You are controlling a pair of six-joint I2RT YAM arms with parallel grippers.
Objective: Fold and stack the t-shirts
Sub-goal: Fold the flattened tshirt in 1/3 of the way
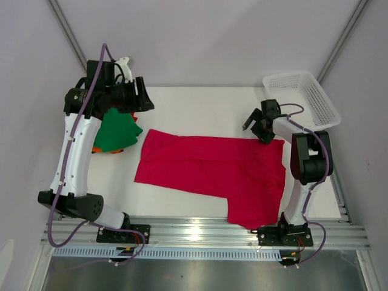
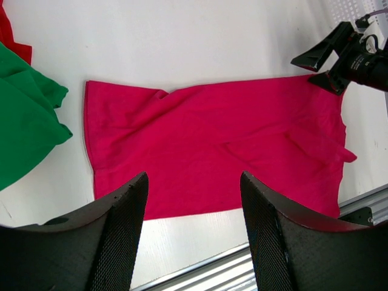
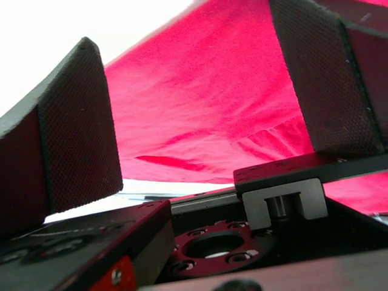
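A crimson t-shirt (image 1: pixel 212 173) lies spread flat across the middle of the table, with one part reaching toward the near edge. A green t-shirt (image 1: pixel 115 134) lies crumpled at the left on top of an orange one (image 1: pixel 97 148), and a strip of red cloth (image 2: pixel 9 36) shows beside them. My left gripper (image 1: pixel 144 102) hangs high over the green pile, open and empty. In the left wrist view its fingers (image 2: pixel 121 230) frame the crimson t-shirt (image 2: pixel 212 139). My right gripper (image 1: pixel 254 128) is open just above the crimson shirt's far right corner (image 3: pixel 206 103), holding nothing.
A white mesh basket (image 1: pixel 303 97) stands at the back right corner, close behind the right arm. A metal rail (image 1: pixel 200 233) runs along the near table edge. Bare white tabletop (image 1: pixel 200 109) lies behind the crimson shirt.
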